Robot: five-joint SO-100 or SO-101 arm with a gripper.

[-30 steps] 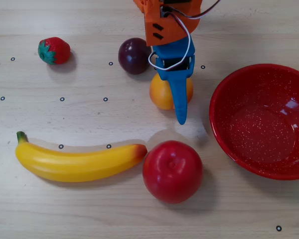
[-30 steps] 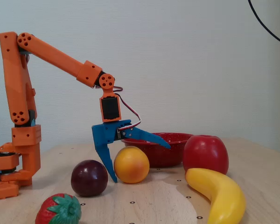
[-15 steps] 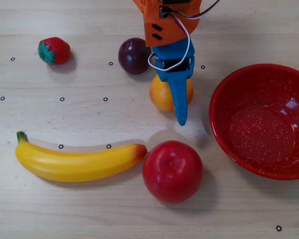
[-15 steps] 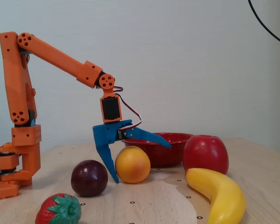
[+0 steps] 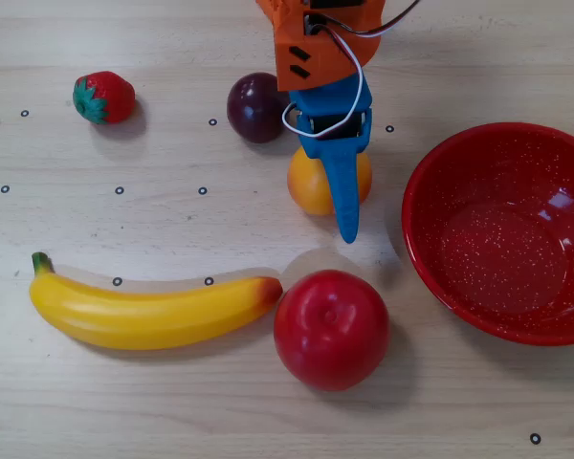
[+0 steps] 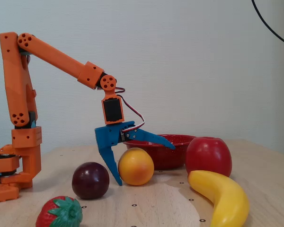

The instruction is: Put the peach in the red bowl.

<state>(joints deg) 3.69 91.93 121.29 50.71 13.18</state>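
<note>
The tool (image 6: 144, 163) stands wide open over the peach (image 6: 136, 166): in the fixed view one blue finger (image 6: 109, 158) runs down beside the fruit, its tip near the tabletop (image 6: 146, 203) between peach and plum (image 6: 90, 180), while the other finger (image 6: 151, 138) juts out above the peach towards the red bowl (image 6: 177, 142). Whether the lower finger touches the fruit I cannot tell; nothing is gripped yet. From overhead, the tool (image 5: 340, 186) covers the middle of the peach (image 5: 311, 186).

The peach sits on the tabletop, well clear of the red bowl (image 5: 430, 191) on the side where the plum (image 5: 255, 107) lies, with the red apple (image 5: 331, 328) close in front of it in the overhead view. It is probably a light, hollow, stiff plastic ball with a smooth skin, so likely to slip or roll off if pinched off-centre. The safest hold would be across its widest girth, fingers on opposite sides. The banana (image 5: 148, 311) and strawberry (image 5: 103, 98) lie farther from the peach and should not interfere.
</note>
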